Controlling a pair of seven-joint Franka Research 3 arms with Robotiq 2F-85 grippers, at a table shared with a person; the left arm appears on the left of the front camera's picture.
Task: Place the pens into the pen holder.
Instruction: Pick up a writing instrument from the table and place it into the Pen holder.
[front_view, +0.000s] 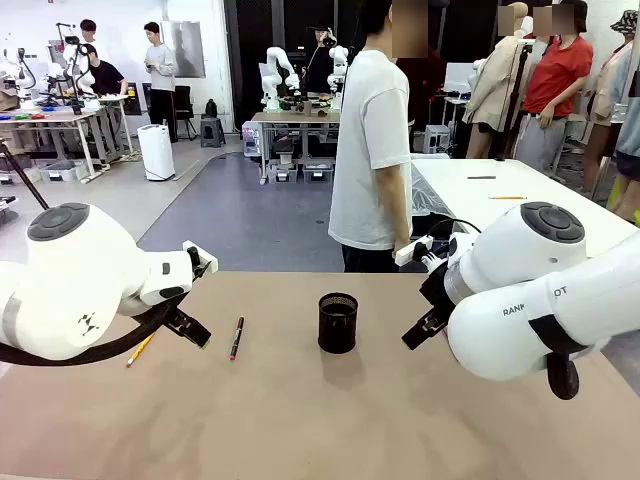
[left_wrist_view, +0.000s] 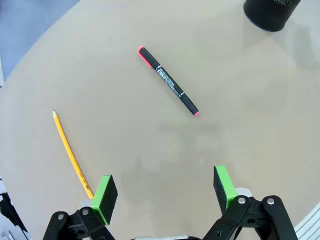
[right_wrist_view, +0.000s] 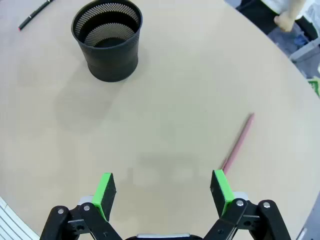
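Note:
The black mesh pen holder (front_view: 338, 322) stands upright and looks empty at the middle of the tan table; it also shows in the wrist views (right_wrist_view: 107, 40) (left_wrist_view: 271, 13). A black pen with red ends (front_view: 236, 338) (left_wrist_view: 168, 80) lies left of it. A yellow pencil (front_view: 140, 349) (left_wrist_view: 72, 155) lies farther left, partly under my left arm. A reddish-brown pen (right_wrist_view: 238, 143) lies on the table near my right gripper's right finger. My left gripper (left_wrist_view: 165, 192) hovers open above the table between the pencil and the black pen. My right gripper (right_wrist_view: 163, 193) hovers open, holding nothing.
A person in a white T-shirt (front_view: 371, 150) stands at the table's far edge (front_view: 300, 274), a hand (right_wrist_view: 285, 19) showing past the rim. A white table (front_view: 510, 195) with two pens stands behind on the right. Bare tabletop (front_view: 330, 420) spreads in front of the holder.

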